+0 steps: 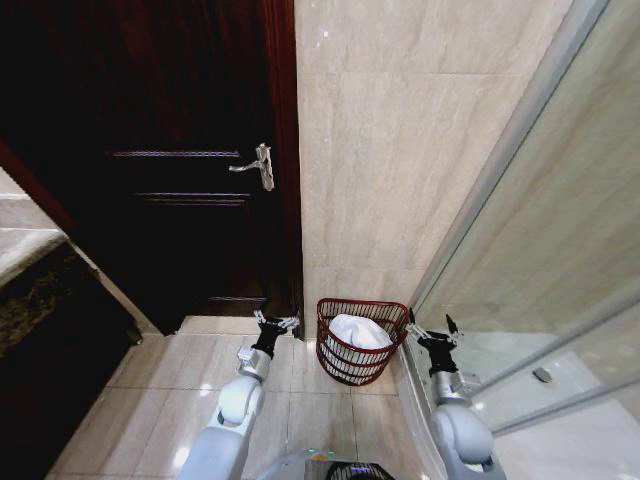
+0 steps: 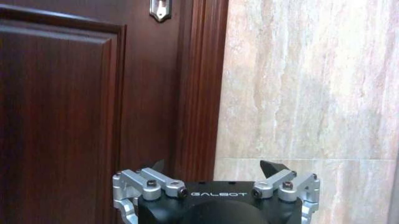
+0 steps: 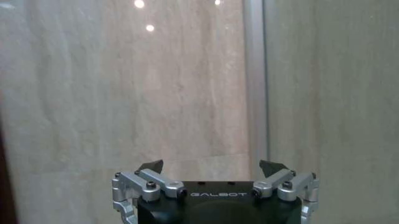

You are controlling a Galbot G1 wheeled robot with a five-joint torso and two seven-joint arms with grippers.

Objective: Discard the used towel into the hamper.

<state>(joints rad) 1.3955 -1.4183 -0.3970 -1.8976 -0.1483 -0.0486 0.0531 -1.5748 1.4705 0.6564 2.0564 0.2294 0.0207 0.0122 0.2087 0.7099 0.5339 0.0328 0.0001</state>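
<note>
— White towel [image 1: 358,331] already in the hamper [image 1: 340,362]?

— Yes, by my reading: it lies heaped inside the reddish wire basket, on the floor tiles by the wall, between my two arms.

— Which pincer is nearer?

— Neither by much. From my left gripper [image 1: 275,323] the hamper sits at about 3 o'clock; from my right gripper [image 1: 432,332], about 9 o'clock. Both stand wide apart, holding nothing.

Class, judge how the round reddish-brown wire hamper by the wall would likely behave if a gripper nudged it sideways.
The round reddish-brown wire hamper looks openwork and thin-ribbed, so probably light and easy to slide on the glossy floor tiles. Holding just a white towel, it may tip.
</note>
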